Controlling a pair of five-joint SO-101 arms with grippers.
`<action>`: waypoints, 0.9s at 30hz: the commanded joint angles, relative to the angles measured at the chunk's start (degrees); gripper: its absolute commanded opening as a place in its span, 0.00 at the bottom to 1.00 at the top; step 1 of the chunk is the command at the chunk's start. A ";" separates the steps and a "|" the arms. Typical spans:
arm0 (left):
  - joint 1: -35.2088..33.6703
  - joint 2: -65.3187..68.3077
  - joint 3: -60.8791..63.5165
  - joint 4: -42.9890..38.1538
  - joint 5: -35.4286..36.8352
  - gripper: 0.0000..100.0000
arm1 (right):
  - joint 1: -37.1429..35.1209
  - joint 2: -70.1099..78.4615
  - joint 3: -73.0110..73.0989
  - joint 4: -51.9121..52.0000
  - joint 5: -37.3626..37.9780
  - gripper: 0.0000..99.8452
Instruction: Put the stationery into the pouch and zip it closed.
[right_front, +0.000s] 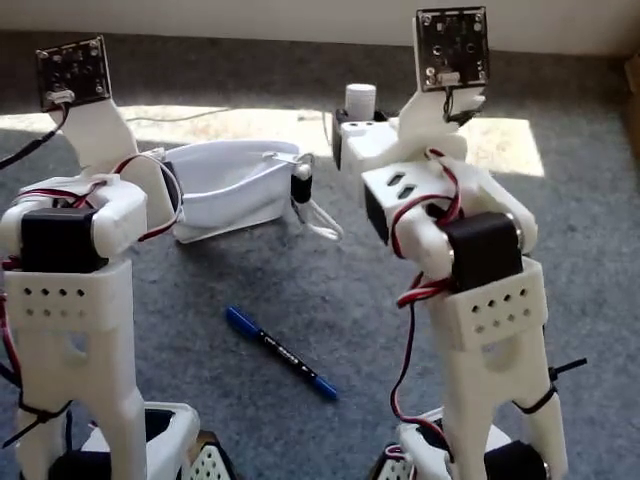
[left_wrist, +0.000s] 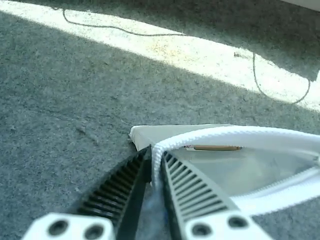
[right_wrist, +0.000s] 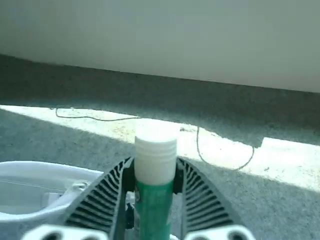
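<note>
A white pouch (right_front: 228, 187) lies open on the grey carpet, its zipper rim (left_wrist: 235, 135) gaping, with a brown pencil-like item (left_wrist: 212, 147) inside. My left gripper (left_wrist: 155, 165) is shut on the pouch's rim at its end, holding the fabric between its black fingers (left_wrist: 122, 187). My right gripper (right_wrist: 154, 175) is shut on a glue stick (right_wrist: 155, 175) with a green body and white cap (right_front: 360, 101), held upright above the carpet just right of the pouch (right_wrist: 40, 192). A blue pen (right_front: 280, 352) lies on the carpet between the two arms.
A bright sunlit band (right_front: 505, 140) crosses the carpet behind the pouch, with a thin cable (left_wrist: 125, 31) trailing over it. A pale wall (right_wrist: 160, 35) bounds the far side. The pouch's white cord loop (right_front: 322, 222) lies beside its right end.
</note>
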 joint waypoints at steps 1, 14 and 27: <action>0.57 -1.19 -0.04 -1.32 0.53 0.01 | -5.23 -3.82 -1.71 -3.56 -3.87 0.01; 0.57 -1.19 -0.04 -0.97 0.44 0.01 | -14.29 -4.79 6.90 -21.76 -5.63 0.01; -1.01 -1.19 -0.04 -0.88 0.44 0.01 | -14.20 -4.79 29.23 -56.66 -5.19 0.01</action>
